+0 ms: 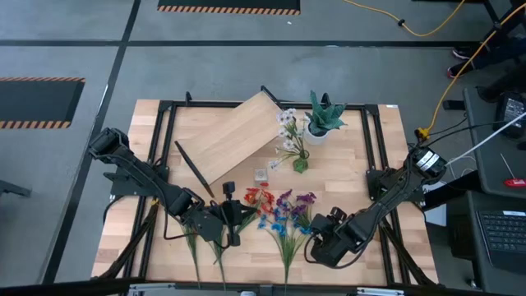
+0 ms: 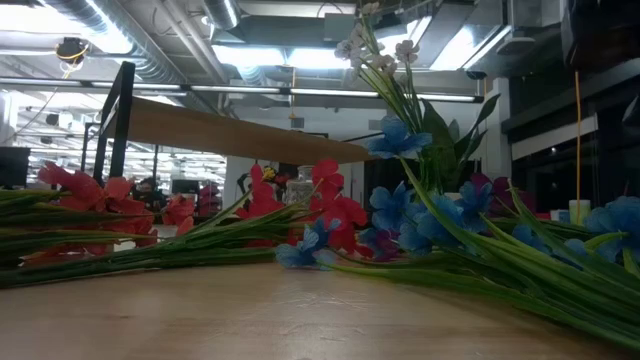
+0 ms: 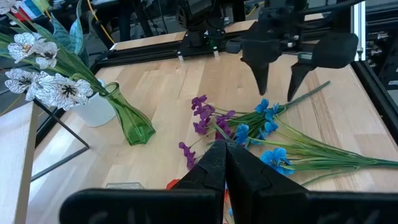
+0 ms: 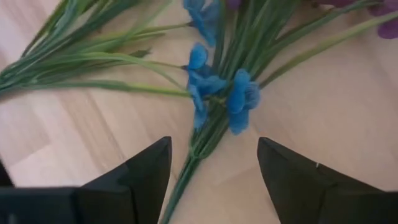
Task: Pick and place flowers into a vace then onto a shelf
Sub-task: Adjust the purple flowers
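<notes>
Red flowers, blue flowers and purple flowers lie flat on the table, stems toward the near edge. White flowers stand with their stems in a green glass vase. My right gripper is open, a finger on either side of the blue flowers' stem, not touching it. My left gripper is shut beside the red flowers, with nothing visible between its fingers. The light-wood shelf sits askew and slanted at the far left.
A spiky green plant in a white pot stands right of the vase. A small clear object lies between the shelf and the red flowers. A black frame runs around the tabletop. Bare wood shows right of the vase.
</notes>
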Robot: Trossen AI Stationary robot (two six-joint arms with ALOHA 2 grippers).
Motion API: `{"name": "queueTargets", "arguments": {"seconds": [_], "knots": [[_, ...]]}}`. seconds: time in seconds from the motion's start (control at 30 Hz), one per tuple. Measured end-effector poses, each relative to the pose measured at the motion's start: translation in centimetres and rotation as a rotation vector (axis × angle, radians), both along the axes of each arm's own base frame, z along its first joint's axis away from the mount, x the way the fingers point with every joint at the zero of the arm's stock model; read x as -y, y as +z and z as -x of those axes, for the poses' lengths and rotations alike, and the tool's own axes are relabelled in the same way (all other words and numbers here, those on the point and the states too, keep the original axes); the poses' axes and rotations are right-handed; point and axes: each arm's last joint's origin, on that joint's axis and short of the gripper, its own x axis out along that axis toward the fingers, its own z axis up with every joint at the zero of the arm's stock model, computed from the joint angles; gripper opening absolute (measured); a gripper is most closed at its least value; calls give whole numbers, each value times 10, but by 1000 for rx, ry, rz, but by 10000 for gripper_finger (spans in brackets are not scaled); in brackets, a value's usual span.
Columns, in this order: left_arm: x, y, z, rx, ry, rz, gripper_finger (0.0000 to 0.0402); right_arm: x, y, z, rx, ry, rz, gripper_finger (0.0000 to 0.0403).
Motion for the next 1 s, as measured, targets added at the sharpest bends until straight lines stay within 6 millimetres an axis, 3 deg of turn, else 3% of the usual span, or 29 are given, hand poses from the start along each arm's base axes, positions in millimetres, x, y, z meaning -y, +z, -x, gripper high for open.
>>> {"name": "queueTargets", "arguments": {"seconds": [0.6,1.0], "knots": [[0,0,0,0,1,0,4,5,-23,2,77,31,-49,239],[0,0,0,0,1,-1,4,12,-47,-7,5,4,22,239]]}}
